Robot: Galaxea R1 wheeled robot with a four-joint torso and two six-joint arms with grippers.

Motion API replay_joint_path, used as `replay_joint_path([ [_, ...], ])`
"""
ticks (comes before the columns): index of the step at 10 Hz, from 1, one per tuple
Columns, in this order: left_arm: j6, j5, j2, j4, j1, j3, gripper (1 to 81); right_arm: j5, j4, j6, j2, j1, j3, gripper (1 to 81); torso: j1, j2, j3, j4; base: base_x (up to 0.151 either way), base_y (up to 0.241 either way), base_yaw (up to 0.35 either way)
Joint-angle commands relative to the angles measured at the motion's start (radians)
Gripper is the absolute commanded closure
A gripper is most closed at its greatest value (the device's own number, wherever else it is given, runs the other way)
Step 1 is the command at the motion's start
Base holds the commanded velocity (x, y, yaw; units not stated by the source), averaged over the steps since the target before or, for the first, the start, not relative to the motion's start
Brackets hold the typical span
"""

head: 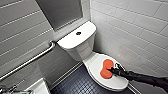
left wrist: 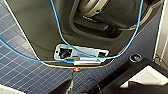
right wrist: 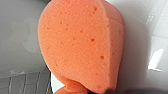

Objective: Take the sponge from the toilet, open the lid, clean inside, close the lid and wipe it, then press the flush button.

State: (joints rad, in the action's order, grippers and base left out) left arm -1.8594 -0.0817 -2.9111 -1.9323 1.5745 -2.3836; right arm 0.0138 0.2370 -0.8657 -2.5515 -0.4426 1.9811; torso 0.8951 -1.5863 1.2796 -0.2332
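Right gripper (head: 115, 69) is touching sponge (head: 106, 68) at its waist, from the right; spread or pinching, cannot tell. Sponge is lying on closed lid (head: 113, 84) of toilet (head: 75, 41).

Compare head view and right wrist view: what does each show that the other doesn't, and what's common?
Head view adds: the tank with the flush button, the wall grab bar, the dark tiled floor, and the right claw at the edge of the sponge on the closed lid. Right wrist view adds: the sponge's pores and its side face, close up. Shared: the orange sponge lying on the glossy white lid.
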Motion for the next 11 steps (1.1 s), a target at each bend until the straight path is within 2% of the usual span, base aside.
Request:
replay_joint_path([
  [1,0.005,0.022,0.009,-0.008,0.049,0.006,1.0,-0.055,-0.001,-0.029,0.315,-0.044,-0.298,81.1,0.0,0.0,0.0,0.0,0.0,0.0,0.0],
  [3,0.005,0.02,0.012,-0.01,0.048,0.006,1.0,-0.025,-0.002,-0.029,0.392,-0.127,-0.321,81.1,0.0,0.0,0.0,0.0,0.0,0.0,0.0],
  [4,0.005,0.019,0.013,-0.01,0.048,0.006,1.0,0.027,-0.002,-0.029,0.423,-0.185,-0.321,81.1,0.0,0.0,0.0,0.0,0.0,0.0,0.0],
  [7,0.012,0.019,0.015,-0.01,0.046,0.009,1.0,0.107,0.008,-0.025,0.543,-0.357,-0.39,81.1,0.0,0.0,0.0,0.0,0.0,0.0,0.0],
  [8,0.012,0.019,0.015,-0.01,0.046,0.011,1.0,0.162,0.011,-0.021,0.61,-0.402,-0.458,81.1,0.0,0.0,0.0,0.0,0.0,0.0,0.0],
  [11,0.02,0.019,0.01,-0.01,0.045,0.012,1.0,0.204,0.016,-0.018,0.782,-0.393,-0.685,81.1,0.0,0.0,0.0,0.0,0.0,0.0,0.0],
])
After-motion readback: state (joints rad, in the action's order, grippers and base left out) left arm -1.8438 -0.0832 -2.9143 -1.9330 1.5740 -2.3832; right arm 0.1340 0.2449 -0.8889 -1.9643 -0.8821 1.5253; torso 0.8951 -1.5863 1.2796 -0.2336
